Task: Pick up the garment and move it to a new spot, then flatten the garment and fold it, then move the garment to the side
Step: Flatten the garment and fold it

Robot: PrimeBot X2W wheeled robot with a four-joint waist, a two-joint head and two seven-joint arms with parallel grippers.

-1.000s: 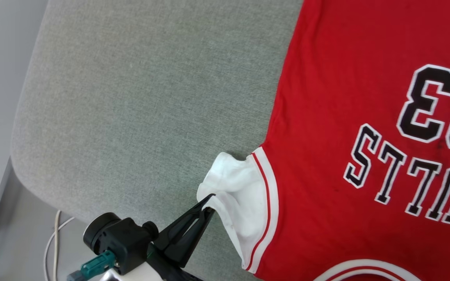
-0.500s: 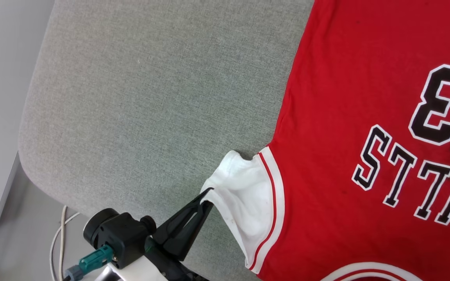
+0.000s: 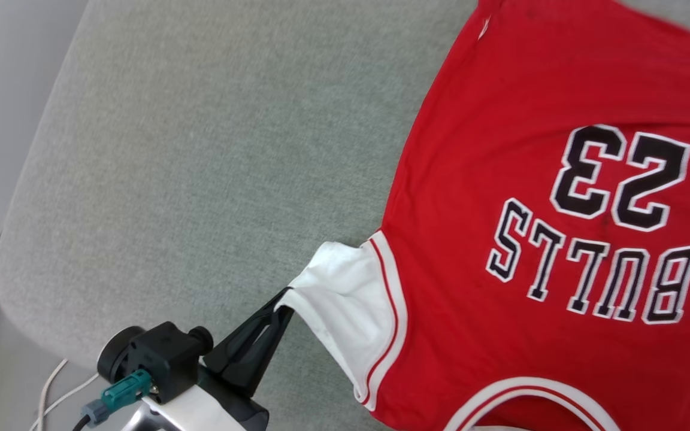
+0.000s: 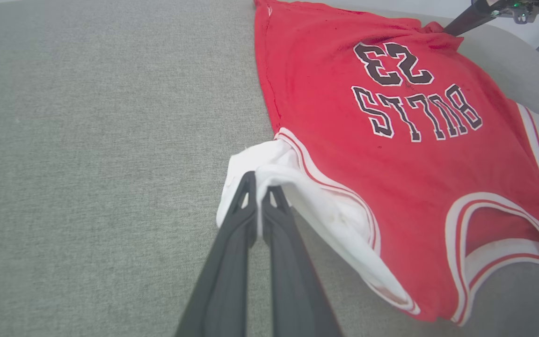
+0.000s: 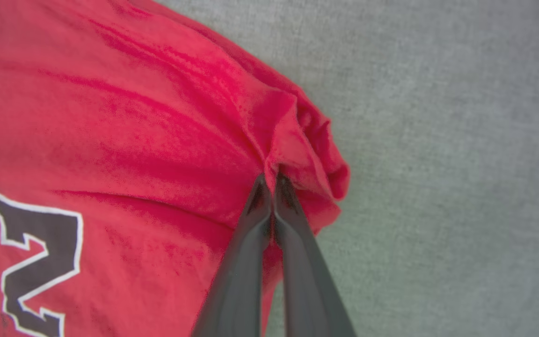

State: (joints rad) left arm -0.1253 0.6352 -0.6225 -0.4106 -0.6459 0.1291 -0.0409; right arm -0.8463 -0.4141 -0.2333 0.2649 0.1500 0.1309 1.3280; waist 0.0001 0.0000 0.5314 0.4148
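Head view: my left gripper (image 3: 283, 298) clamps the white sleeve (image 3: 345, 299) of the red jersey T-shirt (image 3: 489, 149) on grey upholstery (image 3: 201, 179) — right gripper (image 5: 273, 179) clamps its far hem corner (image 5: 307, 140); length runs away from me.

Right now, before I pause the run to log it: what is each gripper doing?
Left gripper: closed, pinching the white sleeve of the shirt.
Right gripper: closed, pinching a bunched red edge of the shirt.

Red jersey T-shirt (image 3: 489, 335) w/ white short sleeves, red-white striped trim, black-white "BULLS 23" lettering: lies front up, mostly flat on grey fabric surface (image 3: 201, 179); sleeve edge bunched, hem corner puckered.
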